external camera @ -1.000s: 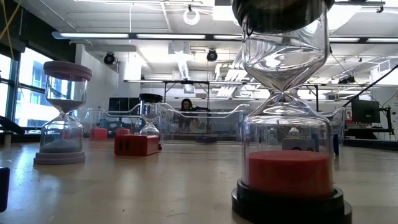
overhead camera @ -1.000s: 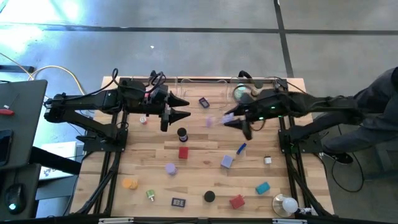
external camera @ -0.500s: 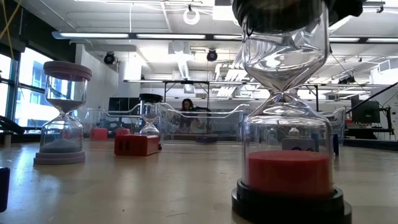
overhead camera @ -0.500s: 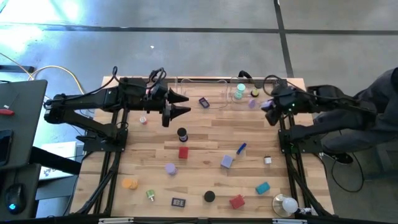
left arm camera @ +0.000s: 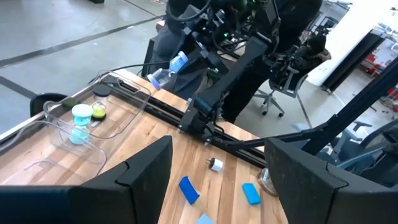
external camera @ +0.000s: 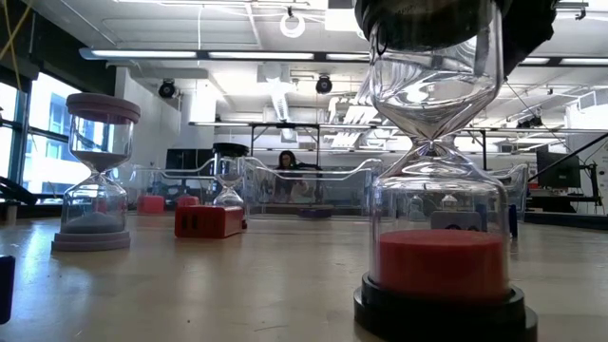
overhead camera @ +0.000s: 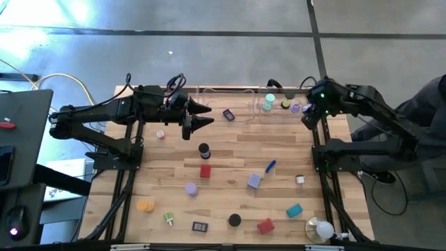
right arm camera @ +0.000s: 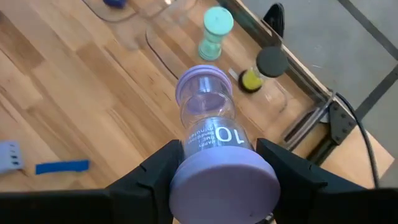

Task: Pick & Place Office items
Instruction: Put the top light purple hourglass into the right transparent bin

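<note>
- Right gripper, upper right of the high view, is clamped on a lilac hourglass above the clear tray.
- Hourglass hangs mostly downward from the fingers; straightened a little, it can be set down standing.
- Left gripper waits upper-centre, fingers apart, empty.

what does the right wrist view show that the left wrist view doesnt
Only the right wrist view shows the 10 marked on the lavender sand timer clamped in the right gripper. Only the left wrist view shows the open left gripper, the right arm's base, a teal block and the room beyond. Both show the teal timer and yellow timer in the clear tray, plus the blue stick.
</note>
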You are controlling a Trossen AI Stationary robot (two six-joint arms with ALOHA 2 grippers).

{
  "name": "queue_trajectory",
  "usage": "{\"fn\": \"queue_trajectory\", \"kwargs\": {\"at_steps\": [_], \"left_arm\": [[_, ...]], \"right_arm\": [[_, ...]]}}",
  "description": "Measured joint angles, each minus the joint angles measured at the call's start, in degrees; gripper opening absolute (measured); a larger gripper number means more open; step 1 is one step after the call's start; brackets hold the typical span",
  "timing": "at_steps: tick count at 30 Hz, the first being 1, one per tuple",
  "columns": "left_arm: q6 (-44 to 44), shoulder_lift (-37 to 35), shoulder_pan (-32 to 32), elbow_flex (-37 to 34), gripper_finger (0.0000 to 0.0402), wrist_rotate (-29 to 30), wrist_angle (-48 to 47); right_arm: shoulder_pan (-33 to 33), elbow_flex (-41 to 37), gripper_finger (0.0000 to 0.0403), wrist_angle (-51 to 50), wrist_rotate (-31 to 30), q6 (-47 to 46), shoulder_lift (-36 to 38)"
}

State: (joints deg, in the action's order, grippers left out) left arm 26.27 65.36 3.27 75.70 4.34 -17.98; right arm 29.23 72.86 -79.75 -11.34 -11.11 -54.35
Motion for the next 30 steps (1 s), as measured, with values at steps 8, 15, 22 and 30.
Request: {"fn": "queue_trajectory", "kwargs": {"at_steps": [8, 15, 22, 30], "left_arm": [[2.21, 0.0, 0.85, 0.01, 0.0249, -0.01, 0.0], [6.1, 0.0, 4.8, 0.0, 0.0249, -0.67, 0.02], [8.14, 0.22, 9.19, 0.0, 0.0249, -6.13, 1.13], [8.3, 0.22, 9.72, 0.02, 0.0249, -9.11, 1.44]], "right_arm": [[7.94, 0.0, 0.018, -1.42, 0.61, 11.68, -1.8], [15.24, 0.0, 0.018, -1.05, 0.41, 19.43, -4.93], [16.64, -0.04, 0.018, -0.76, 3.66, 22.38, -11.97], [16.5, -0.04, 0.018, 1.04, -5.33, 23.25, -14.63]]}}
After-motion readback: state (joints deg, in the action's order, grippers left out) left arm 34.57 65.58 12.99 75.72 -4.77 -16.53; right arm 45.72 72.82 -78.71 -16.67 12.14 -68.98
